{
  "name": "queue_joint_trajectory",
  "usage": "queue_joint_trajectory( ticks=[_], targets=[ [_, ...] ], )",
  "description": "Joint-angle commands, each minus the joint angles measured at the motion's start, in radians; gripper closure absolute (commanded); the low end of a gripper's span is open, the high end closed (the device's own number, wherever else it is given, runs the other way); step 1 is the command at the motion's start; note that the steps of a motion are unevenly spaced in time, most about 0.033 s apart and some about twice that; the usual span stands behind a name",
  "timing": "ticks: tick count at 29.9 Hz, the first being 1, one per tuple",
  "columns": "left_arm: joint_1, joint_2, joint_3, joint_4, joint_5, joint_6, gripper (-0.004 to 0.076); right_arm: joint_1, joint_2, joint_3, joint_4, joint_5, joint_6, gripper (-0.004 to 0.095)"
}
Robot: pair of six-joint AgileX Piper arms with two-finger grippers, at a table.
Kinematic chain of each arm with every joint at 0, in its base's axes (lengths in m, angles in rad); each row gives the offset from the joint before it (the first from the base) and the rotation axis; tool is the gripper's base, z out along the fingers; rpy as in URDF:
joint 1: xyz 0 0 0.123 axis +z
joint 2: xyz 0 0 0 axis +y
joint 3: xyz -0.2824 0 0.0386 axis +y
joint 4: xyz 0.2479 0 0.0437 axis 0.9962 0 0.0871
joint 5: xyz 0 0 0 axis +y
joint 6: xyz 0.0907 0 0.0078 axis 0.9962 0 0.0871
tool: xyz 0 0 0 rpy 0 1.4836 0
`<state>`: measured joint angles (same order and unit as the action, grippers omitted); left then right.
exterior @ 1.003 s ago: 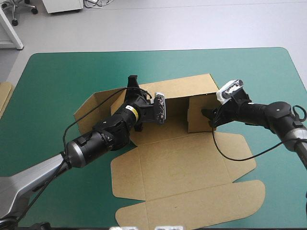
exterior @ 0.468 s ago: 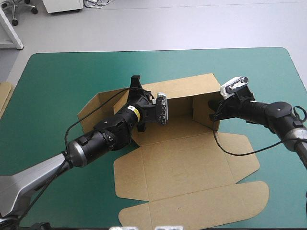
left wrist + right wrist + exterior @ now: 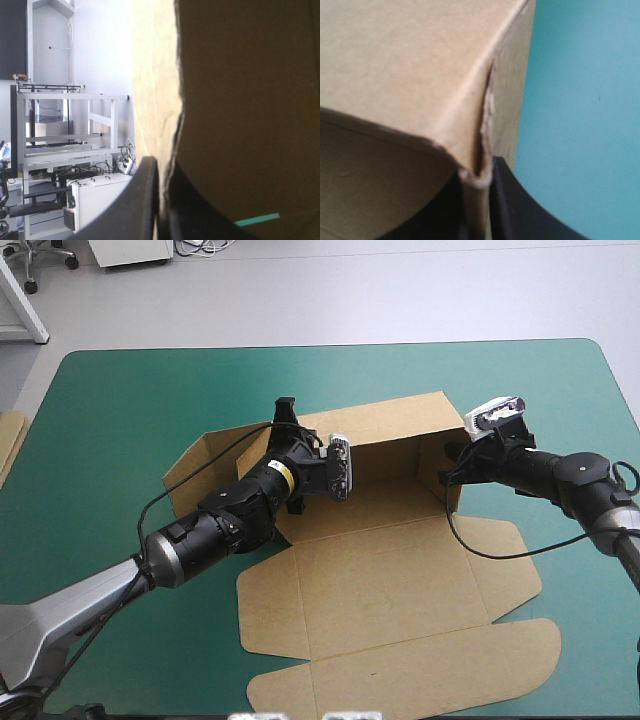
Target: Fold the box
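Teal-green surface (image 3: 120,420) holds our box (image 3: 390,580) at its middle; we pinch the edge of its long upper panel with the left gripper (image 3: 162,167), its right wall with the right gripper (image 3: 479,172), back wall running between them.

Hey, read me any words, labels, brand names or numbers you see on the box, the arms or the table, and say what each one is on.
No text here can be read.
The box: plain brown board, no print or label on the faces in view.
The yellow wrist band: any marking is too small to read.
The teal-green cover: no writing.
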<state>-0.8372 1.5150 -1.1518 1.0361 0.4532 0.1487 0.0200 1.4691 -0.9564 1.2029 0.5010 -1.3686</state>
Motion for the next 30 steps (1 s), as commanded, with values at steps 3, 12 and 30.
queue_joint_trajectory(
  ticks=[3, 12, 30],
  targets=[
    [-0.013, -0.015, -0.020, -0.025, -0.078, -0.023, 0.0729, 0.004, -0.032, -0.022, 0.066, 0.070, -0.006, 0.0917],
    [-0.087, -0.052, -0.020, -0.039, -0.069, -0.019, 0.0468, 0.004, -0.032, -0.022, 0.066, 0.062, -0.006, 0.0917],
    [-0.203, -0.232, -0.020, -0.376, -0.034, -0.010, 0.0357, 0.004, -0.032, -0.022, 0.033, 0.010, 0.032, 0.0917]
  ],
)
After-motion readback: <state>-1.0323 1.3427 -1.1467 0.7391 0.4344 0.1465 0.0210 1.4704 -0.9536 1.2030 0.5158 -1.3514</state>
